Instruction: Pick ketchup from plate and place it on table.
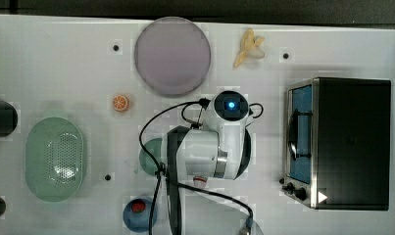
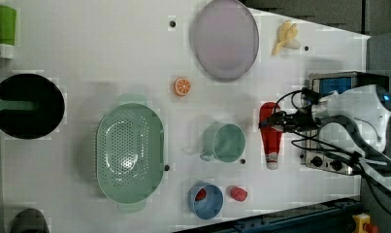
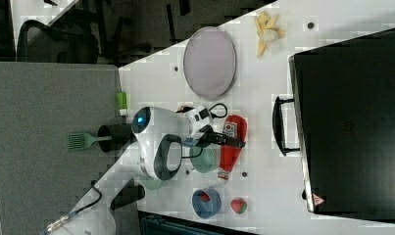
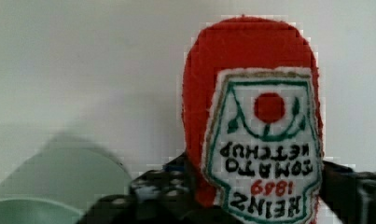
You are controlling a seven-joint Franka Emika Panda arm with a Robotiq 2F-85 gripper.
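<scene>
The ketchup (image 2: 271,137) is above the desk (image 2: 110,43) between the gripper's (image 2: 272,122) parted fingers, at the plate's (image 2: 225,39) five o'clock in the left view.

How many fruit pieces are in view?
4: a banana by the plate, an orange slice near the basket, a red fruit in the blue bowl, another beside it. The arm may hide more.

The ketchup (image 2: 271,138) is red with a white cap; its white label carries a green outline, a red disc and black lettering. The plate (image 2: 225,39) is plain greyish-lilac. The tabletop (image 2: 86,43) is white, dotted with small dark holes. The basket (image 2: 130,153) is pale green and perforated. The mug (image 2: 225,142) is mint, the bowl (image 2: 206,200) blue, the orange slice (image 2: 182,87) orange, and the tool (image 2: 279,121) green.
</scene>
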